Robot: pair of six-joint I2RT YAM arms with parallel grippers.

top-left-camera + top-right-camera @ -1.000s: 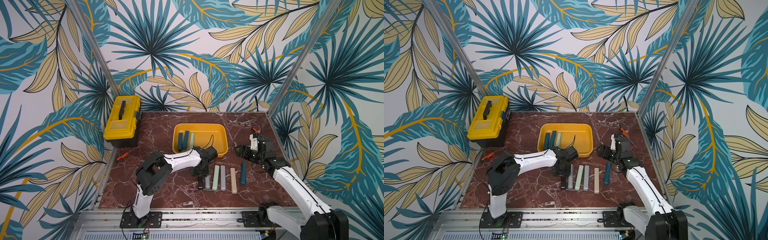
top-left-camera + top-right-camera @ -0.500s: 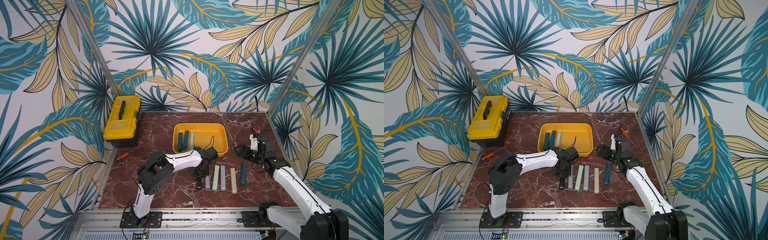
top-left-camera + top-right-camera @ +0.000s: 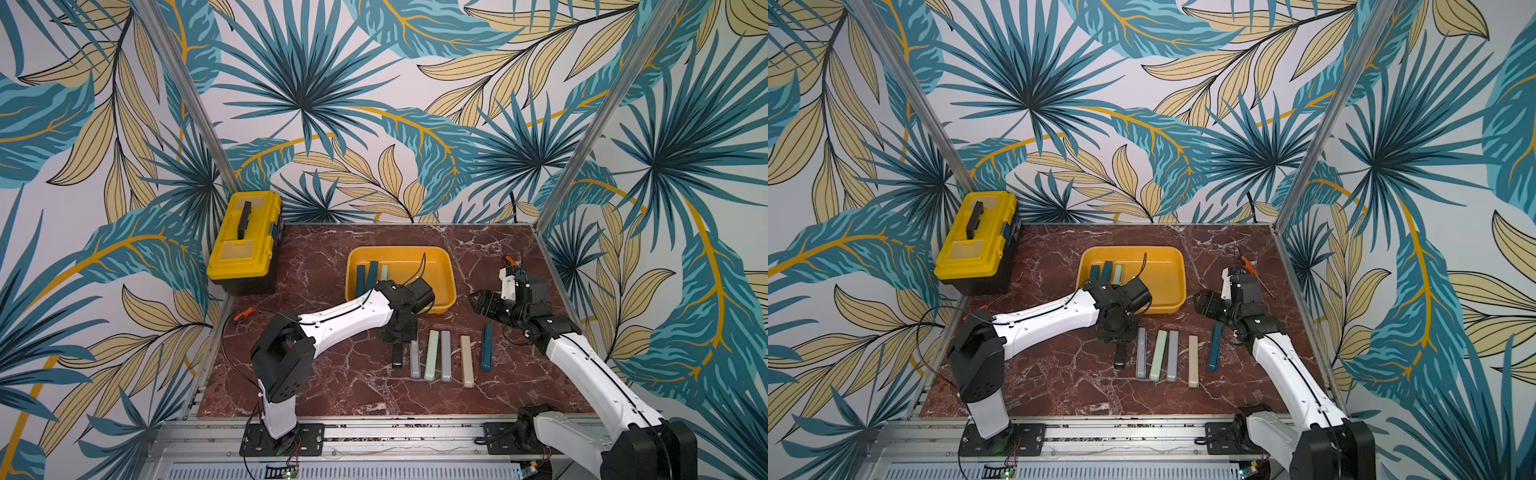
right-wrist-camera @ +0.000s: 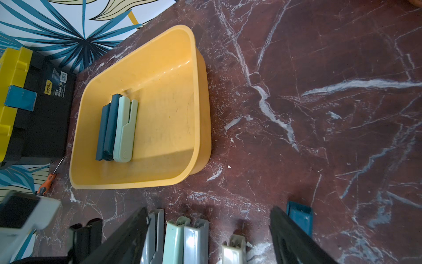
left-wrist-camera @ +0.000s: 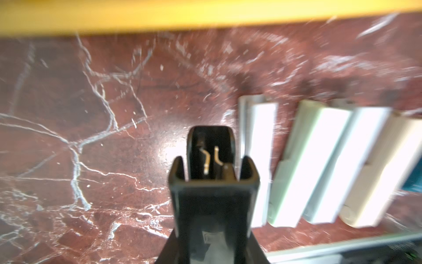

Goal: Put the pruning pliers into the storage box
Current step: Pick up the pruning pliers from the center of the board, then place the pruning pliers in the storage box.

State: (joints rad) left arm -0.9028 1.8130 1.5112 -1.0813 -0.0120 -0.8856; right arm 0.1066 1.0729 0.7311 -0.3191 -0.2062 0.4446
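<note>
We are pinching the black pruning pliers (image 5: 211,141) in the left gripper (image 5: 212,161), with the right gripper (image 3: 477,301) hanging spread, and risking dragging the grey pliers (image 5: 260,148) lying just beside our finger (image 5: 249,171).

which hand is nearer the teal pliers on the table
Right. The right hand hangs open just behind the teal pliers; the left hand grips the black pliers at the row's other end.

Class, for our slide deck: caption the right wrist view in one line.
Yellow tray holds three pliers, two teal and one mint; other pliers lie in a row on the marble table nearby.
</note>
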